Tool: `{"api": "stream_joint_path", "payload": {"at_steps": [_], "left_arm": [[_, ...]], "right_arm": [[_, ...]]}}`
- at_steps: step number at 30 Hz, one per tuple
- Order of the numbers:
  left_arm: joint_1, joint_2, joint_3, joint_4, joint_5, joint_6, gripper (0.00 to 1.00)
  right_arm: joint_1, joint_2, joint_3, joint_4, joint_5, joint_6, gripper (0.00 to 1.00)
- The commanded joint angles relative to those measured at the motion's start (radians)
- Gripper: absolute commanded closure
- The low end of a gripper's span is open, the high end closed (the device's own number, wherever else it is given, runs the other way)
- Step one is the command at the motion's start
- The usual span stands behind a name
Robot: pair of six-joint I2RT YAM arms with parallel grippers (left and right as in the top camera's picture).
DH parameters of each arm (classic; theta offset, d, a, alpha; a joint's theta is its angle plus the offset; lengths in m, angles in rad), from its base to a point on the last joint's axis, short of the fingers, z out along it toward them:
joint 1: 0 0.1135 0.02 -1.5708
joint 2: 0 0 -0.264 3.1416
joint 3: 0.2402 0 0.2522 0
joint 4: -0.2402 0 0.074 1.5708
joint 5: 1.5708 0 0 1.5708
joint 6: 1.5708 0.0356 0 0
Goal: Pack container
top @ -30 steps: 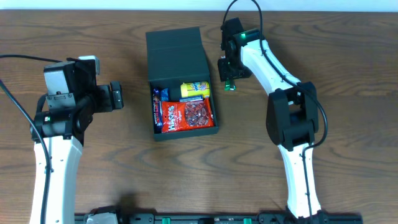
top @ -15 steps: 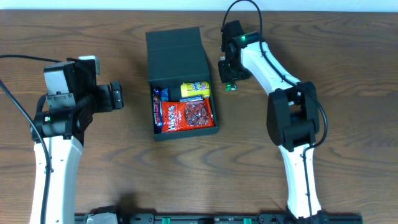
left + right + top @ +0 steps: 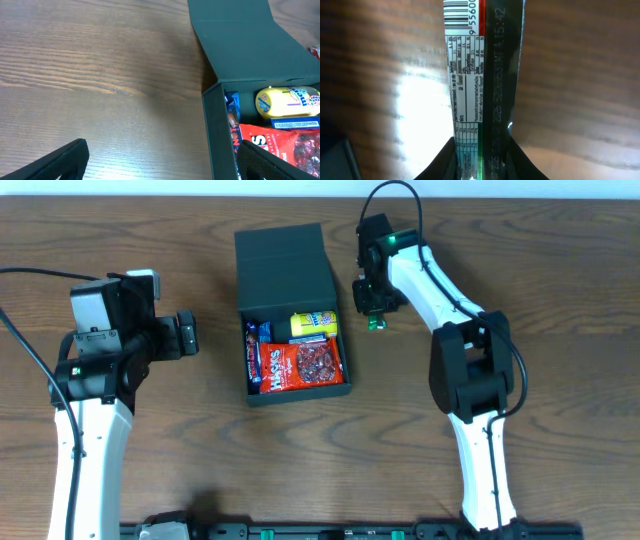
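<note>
Overhead: container [image 3: 283, 270] sits on wooden table [image 3: 560, 260], flap lid thrown back; red snack packet [image 3: 305, 365], yellow packet [image 3: 313, 323] and blue bar [image 3: 252, 355] inside. Right gripper [image 3: 375, 315] just beside the container's lid, pinched on a thin barcode-printed wrapper [image 3: 470, 75]. Left gripper [image 3: 186, 335] near the container's opposite side, spread wide, empty.

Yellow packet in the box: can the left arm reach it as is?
Probably yes. The lid of the container is folded back, the yellow packet lies uncovered, and nothing stands between it and the open left pincer.
</note>
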Motion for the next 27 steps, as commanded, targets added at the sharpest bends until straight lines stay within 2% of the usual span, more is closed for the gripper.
{"api": "stream_joint_path", "payload": {"at_steps": [1,11,15,22,27], "left_arm": [[0.003,-0.010,0.029,-0.002,-0.010,-0.008,0.05],[0.003,-0.010,0.029,-0.002,-0.010,-0.008,0.04],[0.003,-0.010,0.029,-0.002,-0.010,-0.008,0.05],[0.003,-0.010,0.029,0.000,-0.011,-0.008,0.05],[0.003,-0.010,0.029,0.000,-0.011,-0.008,0.05]], "right_arm": [[-0.005,0.005,0.084,-0.040,-0.013,0.018,0.83],[0.021,0.005,0.478,-0.353,-0.020,0.048,0.99],[0.072,0.005,0.616,-0.467,-0.021,0.103,0.98],[0.212,0.005,0.627,-0.509,-0.057,0.229,0.98],[0.321,0.005,0.587,-0.492,-0.057,0.279,0.93]]}}
